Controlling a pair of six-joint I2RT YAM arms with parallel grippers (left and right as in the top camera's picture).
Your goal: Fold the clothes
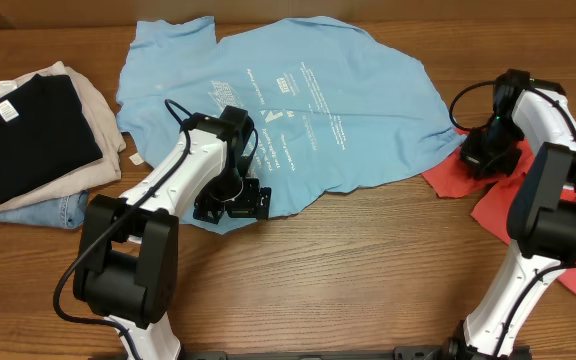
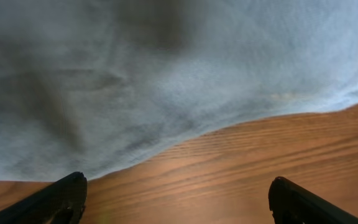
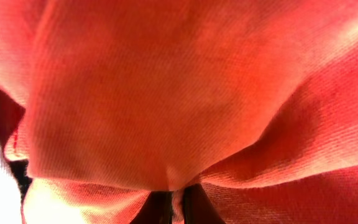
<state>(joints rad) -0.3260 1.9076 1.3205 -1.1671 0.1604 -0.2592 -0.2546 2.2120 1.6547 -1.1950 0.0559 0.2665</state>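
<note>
- The left end effector has its fingers wide apart and holds nothing. It is over bare wood, just beside the hem of the light blue T-shirt.
- The right end effector is clamped on a fold of the red T-shirt (the cloth fills its camera).
- The blue shirt lies spread at the far middle of the surface. The red one is crumpled at the right side.
- The surface is brown wood with visible grain. A stack of folded clothes (black on top) rests at the left.
</note>
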